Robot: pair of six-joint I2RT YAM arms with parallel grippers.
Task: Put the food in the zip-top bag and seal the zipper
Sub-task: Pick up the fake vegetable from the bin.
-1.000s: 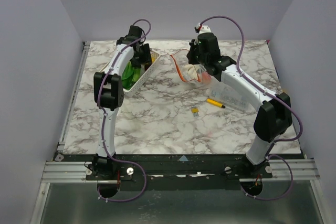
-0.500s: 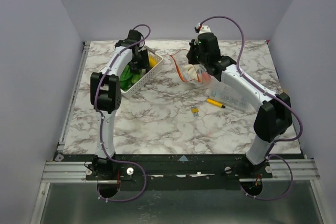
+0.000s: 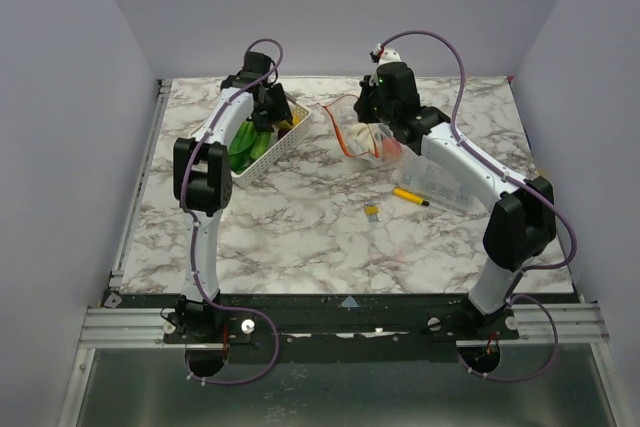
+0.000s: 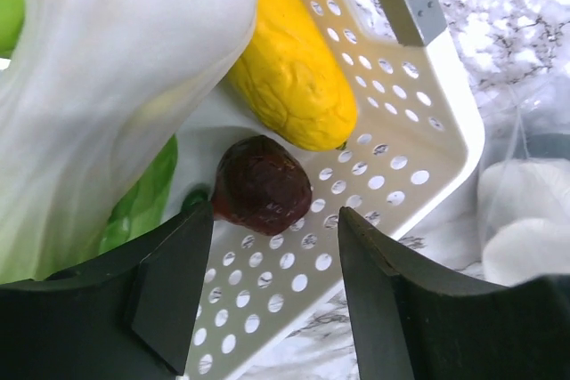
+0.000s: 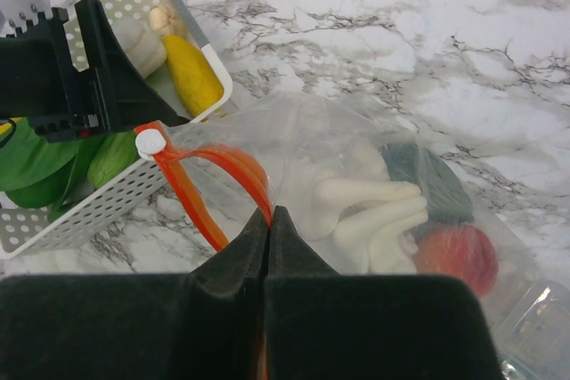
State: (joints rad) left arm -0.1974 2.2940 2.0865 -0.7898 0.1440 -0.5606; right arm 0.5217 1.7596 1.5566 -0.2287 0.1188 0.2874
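Left gripper (image 4: pixel 274 239): jaws apart and empty, positioned over the white perforated plastic basket (image 4: pixel 419 162) at the upper left of the top view. A dark maroon round toy fruit (image 4: pixel 261 186) lies in the basket in line with the finger gap; contact cannot be determined. Beside it lie a yellow ribbed toy vegetable (image 4: pixel 289 86) and green toy pieces (image 4: pixel 142 211).

Right gripper (image 5: pixel 270 220): jaws together, clamped on the clear floppy zip-top bag (image 5: pixel 347 131) at its orange-red zipper strip (image 5: pixel 218 162), upper centre of the top view. A white toy piece (image 5: pixel 374 211) and a red toy piece (image 5: pixel 456 251) lie inside the bag.
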